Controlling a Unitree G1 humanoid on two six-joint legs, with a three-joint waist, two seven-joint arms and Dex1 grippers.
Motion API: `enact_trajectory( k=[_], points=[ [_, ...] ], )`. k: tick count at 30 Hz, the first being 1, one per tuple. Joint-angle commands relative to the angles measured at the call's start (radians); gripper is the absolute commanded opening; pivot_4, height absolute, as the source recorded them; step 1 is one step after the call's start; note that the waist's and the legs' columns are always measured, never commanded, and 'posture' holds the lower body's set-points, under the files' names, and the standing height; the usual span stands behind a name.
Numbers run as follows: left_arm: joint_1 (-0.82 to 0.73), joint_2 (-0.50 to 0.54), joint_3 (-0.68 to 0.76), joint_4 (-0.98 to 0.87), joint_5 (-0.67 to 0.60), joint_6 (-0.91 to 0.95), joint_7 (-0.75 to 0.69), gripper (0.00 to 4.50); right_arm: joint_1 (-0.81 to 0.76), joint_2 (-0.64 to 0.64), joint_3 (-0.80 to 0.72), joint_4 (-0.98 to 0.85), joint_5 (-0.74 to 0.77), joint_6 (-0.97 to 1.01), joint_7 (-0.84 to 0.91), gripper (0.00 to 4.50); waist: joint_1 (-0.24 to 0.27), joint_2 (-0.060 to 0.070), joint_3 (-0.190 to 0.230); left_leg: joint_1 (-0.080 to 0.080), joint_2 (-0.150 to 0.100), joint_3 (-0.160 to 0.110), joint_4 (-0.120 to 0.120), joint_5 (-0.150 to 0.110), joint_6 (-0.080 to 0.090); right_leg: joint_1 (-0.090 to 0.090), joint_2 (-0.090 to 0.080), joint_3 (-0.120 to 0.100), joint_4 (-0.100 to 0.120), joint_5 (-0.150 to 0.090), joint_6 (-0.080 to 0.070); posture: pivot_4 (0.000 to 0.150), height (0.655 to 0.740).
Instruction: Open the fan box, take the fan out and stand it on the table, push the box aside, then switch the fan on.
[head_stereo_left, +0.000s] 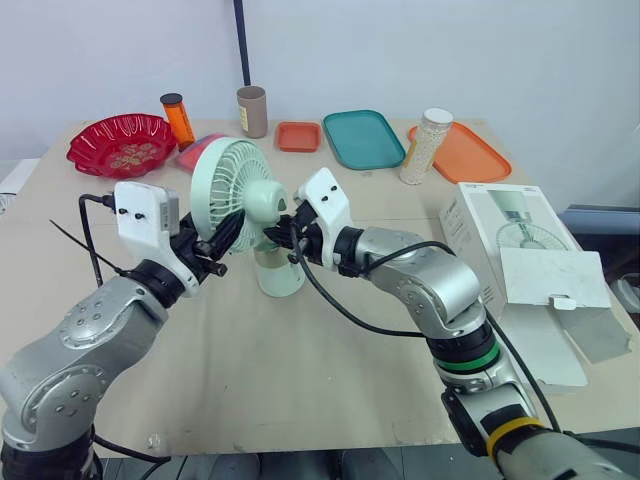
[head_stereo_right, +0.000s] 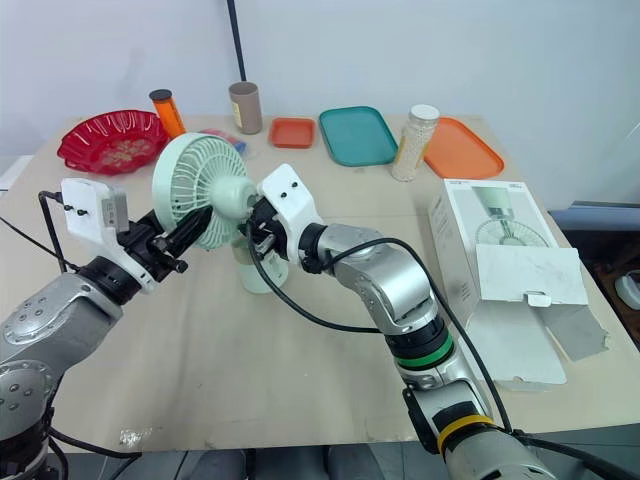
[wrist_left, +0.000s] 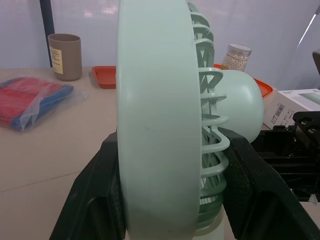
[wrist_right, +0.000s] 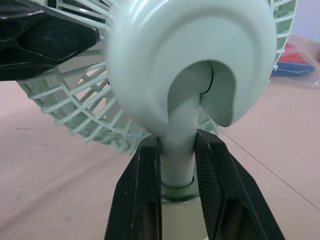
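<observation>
Fan (head_stereo_left: 247, 200) stands upright on the surface (head_stereo_left: 300, 360), base down, with one gripper on either side of it.

Left gripper (wrist_left: 170, 200): closed on the lower rim of the grille. The rim sits edge-on between its two black fingers (wrist_left: 97, 200), one on the front face and one on the back.

Right gripper (wrist_right: 177, 170): narrowed around the neck just under the motor housing. As far as we can judge, a finger touches each side.

Key relation: the fan's long axis runs vertically through the right gripper's jaw gap, with the housing just above its fingertips and the base just below them. From the left gripper the head lies directly ahead, with the disc plane in line with the fingers.

Box (head_stereo_left: 520, 255) lies flat with its end flap open, well apart from the right gripper, out beyond that arm. We judge the push-aside step done, which leaves the switch-on.

We cannot see a switch. If it sits on the base or the rear of the housing, the right gripper is nearer, since both are just beside its fingertips. The left gripper is on the grille side.

Judgement: the right gripper steadies the neck while the left lets go.

Risk: the fan looks light and stands tall on a small base, so a sideways push up high could tip it.
</observation>
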Motion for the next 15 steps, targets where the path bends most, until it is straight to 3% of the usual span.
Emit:
enact_trajectory(
  k=[1, 15],
  points=[
    [-0.035, -0.003, 0.033, -0.043, -0.008, -0.067, -0.039, 2.40, -0.005, 0.006, -0.005, -0.033, -0.005, -0.017, 0.013, 0.39, 0.000, 0.000, 0.000, 0.000, 0.000, 0.000, 0.000, 0.000, 0.000, 0.000, 0.000, 0.000, 0.000, 0.000, 0.000, 0.150, 0.7400],
    [-0.041, -0.006, 0.034, -0.040, -0.014, -0.054, -0.025, 2.40, -0.004, 0.015, -0.005, -0.034, -0.011, -0.016, 0.016, 0.39, 0.000, 0.000, 0.000, 0.000, 0.000, 0.000, 0.000, 0.000, 0.000, 0.000, 0.000, 0.000, 0.000, 0.000, 0.000, 0.150, 0.7400]
  ],
)
